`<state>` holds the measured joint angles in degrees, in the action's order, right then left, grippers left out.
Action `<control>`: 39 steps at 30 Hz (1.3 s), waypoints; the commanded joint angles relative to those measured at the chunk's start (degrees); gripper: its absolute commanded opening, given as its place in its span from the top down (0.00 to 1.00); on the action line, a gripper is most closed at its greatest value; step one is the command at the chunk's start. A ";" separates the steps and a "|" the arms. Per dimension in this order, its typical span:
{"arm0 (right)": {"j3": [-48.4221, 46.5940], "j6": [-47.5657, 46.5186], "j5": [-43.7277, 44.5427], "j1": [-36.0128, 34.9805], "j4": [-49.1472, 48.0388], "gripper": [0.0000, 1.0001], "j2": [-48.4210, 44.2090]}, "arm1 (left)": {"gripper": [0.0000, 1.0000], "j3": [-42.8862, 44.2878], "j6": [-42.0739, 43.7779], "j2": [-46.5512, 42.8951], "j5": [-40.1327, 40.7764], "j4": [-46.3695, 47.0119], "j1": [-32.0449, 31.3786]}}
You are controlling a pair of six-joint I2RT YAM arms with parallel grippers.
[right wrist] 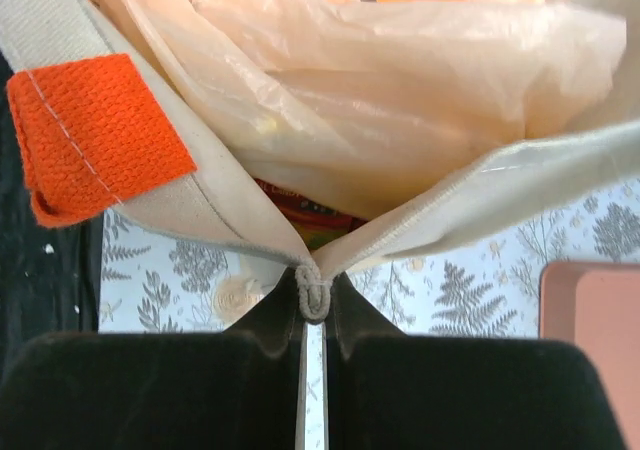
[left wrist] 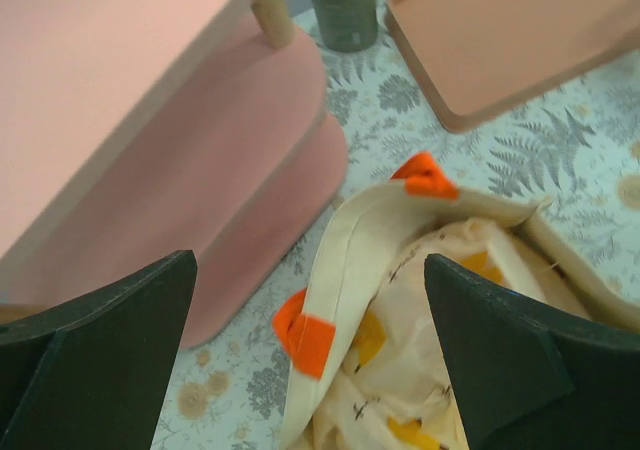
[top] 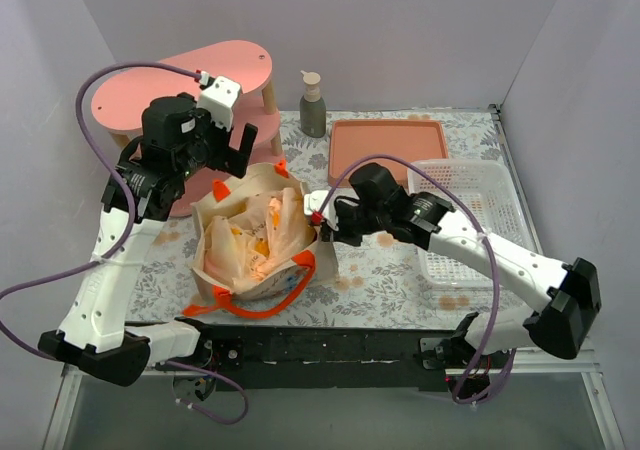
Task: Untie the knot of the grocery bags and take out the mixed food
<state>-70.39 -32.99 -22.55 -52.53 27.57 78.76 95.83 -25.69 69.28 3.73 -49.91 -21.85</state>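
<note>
The cream canvas tote (top: 222,282) with orange handles (top: 262,305) stands mid-table. The thin tan plastic bag (top: 255,235) sits inside it, with yellow food showing through. My right gripper (top: 322,220) is shut on the tote's right rim seam (right wrist: 313,295); the plastic bag (right wrist: 400,90) fills the view above it, with a red-yellow packet (right wrist: 305,208) under it. My left gripper (top: 235,150) is open above the tote's far rim (left wrist: 345,260), its fingers (left wrist: 500,355) apart over an orange handle tab (left wrist: 308,335) and the plastic bag (left wrist: 420,360).
A pink three-tier stand (top: 190,80) is at the back left, close behind my left gripper. A grey pump bottle (top: 313,105) and a salmon tray (top: 385,150) stand at the back. A white mesh basket (top: 470,220) is on the right.
</note>
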 commanded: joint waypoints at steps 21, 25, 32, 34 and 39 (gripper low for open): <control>-21.45 3.99 -1.69 -0.28 -3.58 0.33 6.22 | 0.02 -14.88 -8.67 2.54 2.94 -3.09 2.69; -21.37 0.57 -5.92 -4.58 -2.62 0.32 11.05 | 0.02 -17.78 -8.85 1.48 2.69 -2.65 2.77; -27.16 -8.66 -12.34 -6.70 7.74 0.19 17.12 | 0.02 -17.44 -8.94 2.00 3.04 -2.12 2.77; -29.35 -11.63 -14.89 -6.79 12.75 0.17 19.13 | 0.02 -17.08 -9.11 2.35 2.69 -2.12 2.77; -29.81 -17.27 -17.01 -7.67 20.14 0.14 22.83 | 0.02 -17.17 -10.08 3.50 1.46 -1.68 2.86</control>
<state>-98.67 -43.42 -35.40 -59.53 39.46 99.29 77.89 -34.65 72.88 5.56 -53.08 -19.22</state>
